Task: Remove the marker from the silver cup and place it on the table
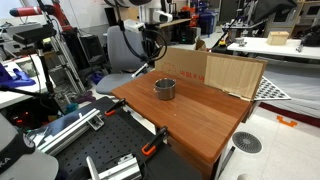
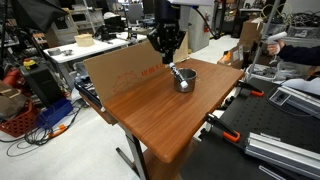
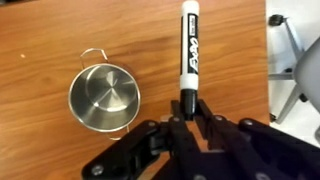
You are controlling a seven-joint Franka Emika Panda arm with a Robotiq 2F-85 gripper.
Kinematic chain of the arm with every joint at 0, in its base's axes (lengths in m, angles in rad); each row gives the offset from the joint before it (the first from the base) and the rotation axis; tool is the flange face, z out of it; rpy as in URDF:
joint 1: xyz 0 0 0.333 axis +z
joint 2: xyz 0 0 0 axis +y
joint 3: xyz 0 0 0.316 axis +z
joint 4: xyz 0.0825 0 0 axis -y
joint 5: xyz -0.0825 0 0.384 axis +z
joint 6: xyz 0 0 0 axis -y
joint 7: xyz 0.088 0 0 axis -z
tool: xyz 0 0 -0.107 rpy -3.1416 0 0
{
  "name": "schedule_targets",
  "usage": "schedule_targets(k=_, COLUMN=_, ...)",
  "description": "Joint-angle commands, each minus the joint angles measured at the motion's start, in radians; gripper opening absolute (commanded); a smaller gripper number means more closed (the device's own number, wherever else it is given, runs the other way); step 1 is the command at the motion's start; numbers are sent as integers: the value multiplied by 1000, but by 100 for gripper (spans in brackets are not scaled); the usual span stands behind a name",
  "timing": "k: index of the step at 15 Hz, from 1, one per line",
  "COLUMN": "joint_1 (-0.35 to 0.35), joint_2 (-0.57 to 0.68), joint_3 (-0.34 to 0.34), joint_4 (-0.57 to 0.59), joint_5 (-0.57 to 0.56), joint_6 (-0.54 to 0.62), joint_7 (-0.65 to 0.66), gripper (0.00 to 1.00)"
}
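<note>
In the wrist view my gripper [image 3: 187, 112] is shut on the black cap end of a white marker [image 3: 188, 50], which points away from me above the wooden table [image 3: 40, 40]. The silver cup [image 3: 102, 98] stands empty to the left of the marker, apart from it. In both exterior views the gripper [image 1: 152, 47] [image 2: 166, 52] hangs above the table, higher than the cup [image 1: 164, 89] [image 2: 184, 78] and beside it. The marker is visible in the second exterior view.
A cardboard sheet [image 1: 215, 72] [image 2: 120, 66] stands along the table's back edge. An office chair [image 1: 125, 52] sits behind the table. The table's edge [image 3: 268, 60] lies just right of the marker. Black clamps [image 1: 150, 148] grip the edge of the black board beside the table.
</note>
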Motion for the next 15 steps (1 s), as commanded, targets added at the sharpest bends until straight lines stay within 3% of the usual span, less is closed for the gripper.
schedule_targets(k=1, joint_1=16, joint_2=103, joint_3=-5, joint_4=86, joint_5=-1, joint_6=-50, joint_7=45, gripper=5)
schedule_targets(k=15, joint_1=60, joint_2=424, joint_3=-36, joint_4=309, joint_5=-6, joint_6=-111, joint_7=98, gripper=5)
